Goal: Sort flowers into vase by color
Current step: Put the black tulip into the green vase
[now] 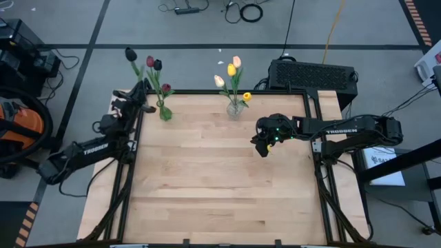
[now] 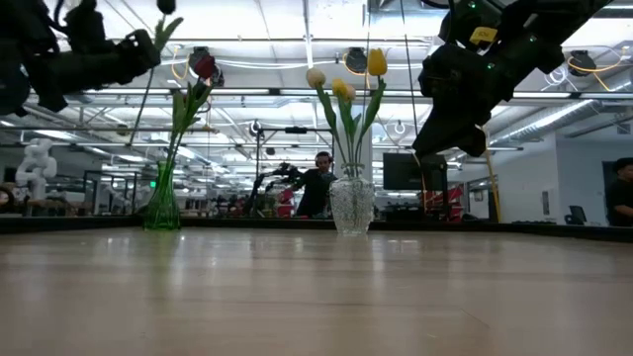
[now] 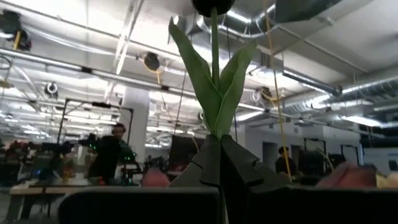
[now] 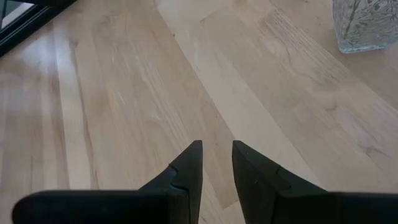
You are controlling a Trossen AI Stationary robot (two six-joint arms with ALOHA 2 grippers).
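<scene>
L gripper (image 1: 141,91) clamps a dark tulip (image 1: 130,53) just left of the green vase (image 1: 165,112). R gripper (image 1: 262,147), fingers slightly apart, empty, well right of it.

Ceiling striplights (image 2: 297,44) glaring bright in low view, silhouetting arms dark. Tabletop (image 1: 220,172) showing evenly lit from above, shadows staying soft. Left tool (image 3: 219,163) blurring at close range; background hazing.

Light wood desk (image 1: 213,179), dark frame. Two vases stand on it at the far edge: green vase (image 1: 165,112) toward the left, clear cut-glass vase (image 1: 235,109) near the middle, well apart.
</scene>
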